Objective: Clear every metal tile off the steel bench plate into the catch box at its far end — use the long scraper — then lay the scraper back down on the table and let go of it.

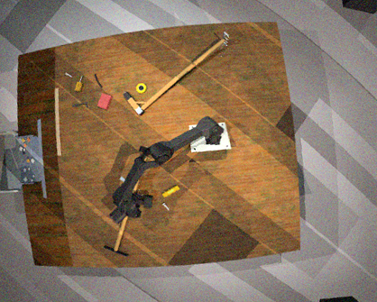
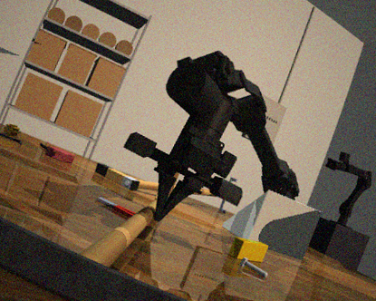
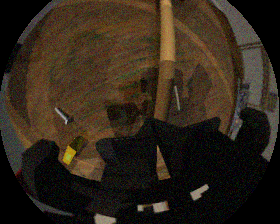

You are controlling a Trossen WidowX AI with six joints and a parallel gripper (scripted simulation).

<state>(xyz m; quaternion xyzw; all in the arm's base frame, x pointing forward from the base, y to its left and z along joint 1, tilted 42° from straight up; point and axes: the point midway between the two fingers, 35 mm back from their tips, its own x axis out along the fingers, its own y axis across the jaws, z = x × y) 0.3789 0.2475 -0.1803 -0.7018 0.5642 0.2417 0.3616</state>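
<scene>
The long scraper, a wooden handle [image 1: 121, 233] [image 2: 122, 234] [image 3: 167, 40] with a wide dark blade [image 1: 122, 252] [image 2: 80, 270], lies at the table's front left. My gripper [image 2: 157, 218] is shut and empty, its fingertips low against the handle's side. The arm hides part of the handle from above. Small coloured and metallic pieces [image 1: 32, 161] lie on a blue-grey surface [image 1: 38, 173] at the left table edge, apparently the bench plate. The clear-walled catch box [image 1: 10, 191] adjoins it beyond the edge. Which pieces are in the box I cannot tell.
A yellow block [image 1: 171, 191] [image 2: 248, 250] [image 3: 70, 156] and a bolt [image 1: 166, 206] [image 2: 253, 269] [image 3: 62, 115] lie beside the arm. A red-handled tool [image 2: 123, 210] lies behind the handle. A wooden strip [image 1: 57, 122], a red block [image 1: 104, 101] [image 2: 59, 154] and a long wooden tool [image 1: 180, 76] lie farther off.
</scene>
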